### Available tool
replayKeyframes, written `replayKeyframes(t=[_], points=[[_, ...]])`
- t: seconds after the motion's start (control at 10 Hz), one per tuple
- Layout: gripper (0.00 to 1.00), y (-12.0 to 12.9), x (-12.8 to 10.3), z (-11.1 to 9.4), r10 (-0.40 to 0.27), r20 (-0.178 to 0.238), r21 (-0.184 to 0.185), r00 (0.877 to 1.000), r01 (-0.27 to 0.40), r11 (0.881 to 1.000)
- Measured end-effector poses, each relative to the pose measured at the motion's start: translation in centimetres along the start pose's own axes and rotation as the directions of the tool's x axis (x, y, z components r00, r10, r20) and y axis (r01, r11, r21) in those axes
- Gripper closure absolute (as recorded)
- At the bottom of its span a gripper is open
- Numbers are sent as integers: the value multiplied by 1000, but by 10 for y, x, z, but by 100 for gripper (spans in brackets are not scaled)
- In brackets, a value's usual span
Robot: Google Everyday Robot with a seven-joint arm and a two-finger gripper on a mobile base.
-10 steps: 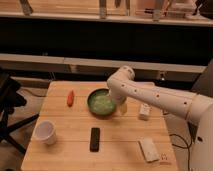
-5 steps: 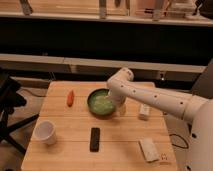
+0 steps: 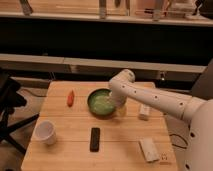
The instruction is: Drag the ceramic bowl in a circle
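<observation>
Here the ceramic bowl [image 3: 101, 104] stands on the back half of the surface [image 3: 125, 134], a little right of the middle. The tool [image 3: 119, 102] is at its right rim, spread and not pinching anything I can see; whether it reaches over the rim I cannot tell. For a good drag, I think the tool should hook the rim low and push gently, so the bowl slides flat without tipping, and the circle should be small, because the orange object [image 3: 70, 98] lies near on the left, the white block [image 3: 144, 111] near on the right and the black remote [image 3: 94, 139] in front.
</observation>
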Motion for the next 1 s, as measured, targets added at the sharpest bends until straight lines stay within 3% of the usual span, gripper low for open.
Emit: replayKeyframes(t=[1.0], points=[[20, -1, -4, 14, -14, 49, 8, 999, 13, 1000]])
